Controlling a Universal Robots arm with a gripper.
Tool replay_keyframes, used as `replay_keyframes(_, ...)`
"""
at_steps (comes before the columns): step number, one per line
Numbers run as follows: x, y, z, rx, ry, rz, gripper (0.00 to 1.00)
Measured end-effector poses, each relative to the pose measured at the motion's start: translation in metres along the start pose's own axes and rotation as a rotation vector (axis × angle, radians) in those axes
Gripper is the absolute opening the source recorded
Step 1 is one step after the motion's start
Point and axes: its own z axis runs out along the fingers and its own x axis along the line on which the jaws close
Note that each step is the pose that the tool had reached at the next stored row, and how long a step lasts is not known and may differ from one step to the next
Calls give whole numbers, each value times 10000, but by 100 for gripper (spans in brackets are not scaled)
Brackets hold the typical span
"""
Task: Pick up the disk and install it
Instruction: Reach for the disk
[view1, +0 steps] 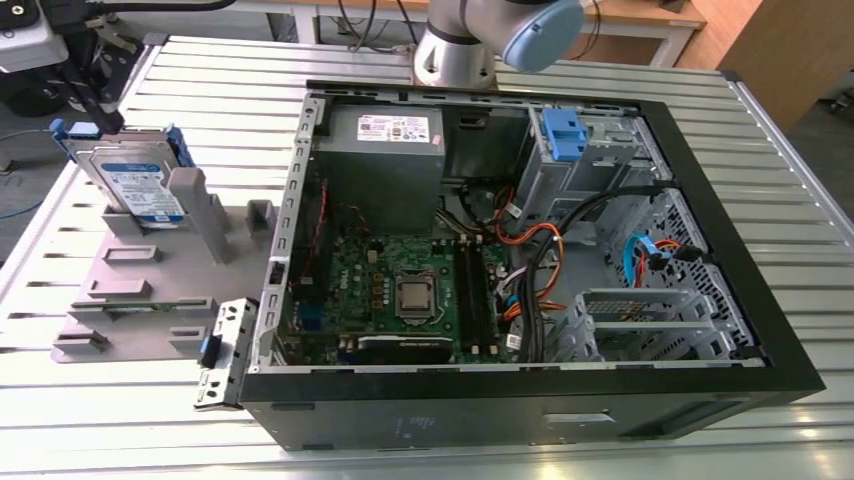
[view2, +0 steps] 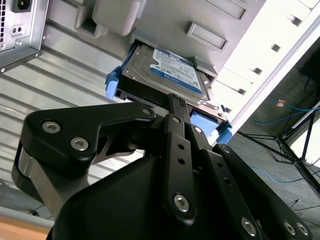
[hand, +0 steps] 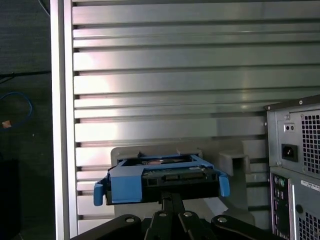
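The disk (view1: 138, 187), silver with a white-and-blue label and a blue rail frame, stands on edge in a grey holder (view1: 200, 215) at the exterior view's left, outside the computer case. In the first wrist view I see it end-on (hand: 162, 177), in the second its label side. My black gripper (hand: 170, 196) sits right at the disk's near blue end (view2: 174, 101), above the disk in the exterior view (view1: 88, 103). Its fingers are drawn together; they pinch no part of the frame.
The open computer case (view1: 747, 300) fills the middle of the slatted metal table (view1: 801, 180). Inside are a grey power-supply box (view1: 387, 135), a metal cage with a blue clip (view1: 567, 135), the motherboard (view1: 400, 290) and loose cables. The table edge (hand: 57, 125) runs close to the holder.
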Motion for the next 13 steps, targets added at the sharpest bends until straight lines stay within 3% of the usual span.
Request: replay_keyframes(13, 88, 25, 41, 9, -1, -1, 11)
